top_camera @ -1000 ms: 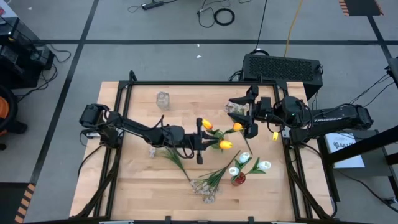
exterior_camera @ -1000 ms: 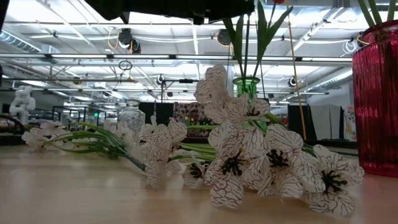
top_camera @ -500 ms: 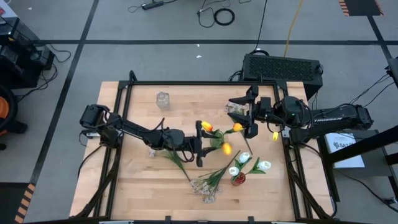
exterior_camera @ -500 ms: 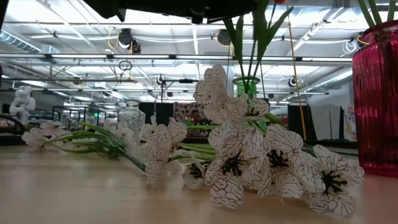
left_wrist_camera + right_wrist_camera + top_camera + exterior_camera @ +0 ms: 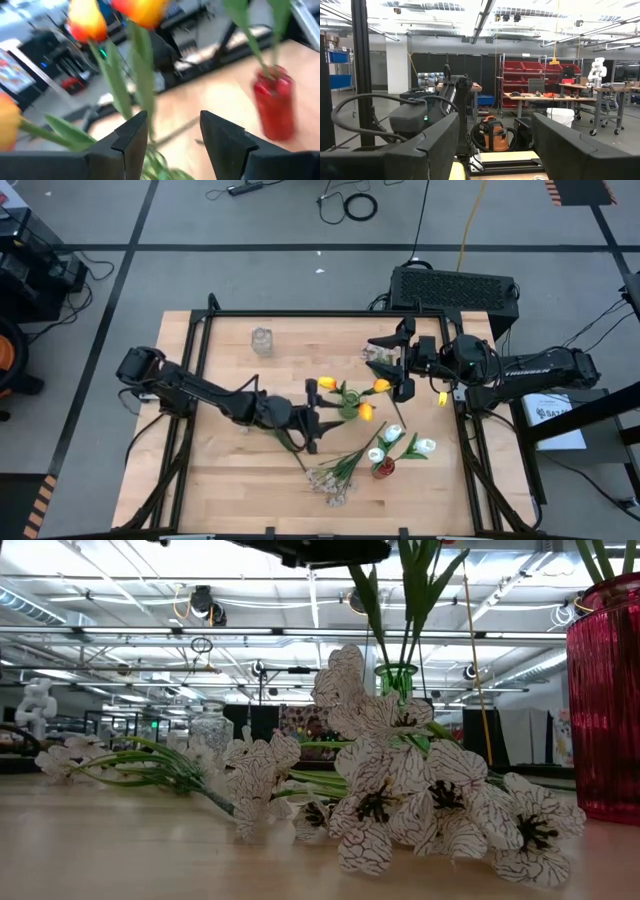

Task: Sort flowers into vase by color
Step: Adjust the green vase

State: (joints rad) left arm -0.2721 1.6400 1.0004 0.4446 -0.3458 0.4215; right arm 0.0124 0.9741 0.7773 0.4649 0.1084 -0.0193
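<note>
— Hidden? Left gripper (image 5: 318,427) at mid-table, jaws spread, empty; orange tulips (image 5: 345,394) in green vase (image 5: 397,678), blurred in wrist view.
— Right gripper (image 5: 402,362) spread, far right. White tulips (image 5: 400,440) in red vase (image 5: 605,700); sprays (image 5: 335,476) lying near.

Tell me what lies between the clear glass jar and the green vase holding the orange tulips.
Bare wood tabletop; in the high view nothing sits between the clear glass jar and the green vase.

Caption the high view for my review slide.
Left tool open beside orange tulips in the green vase; right tool waits.
</note>
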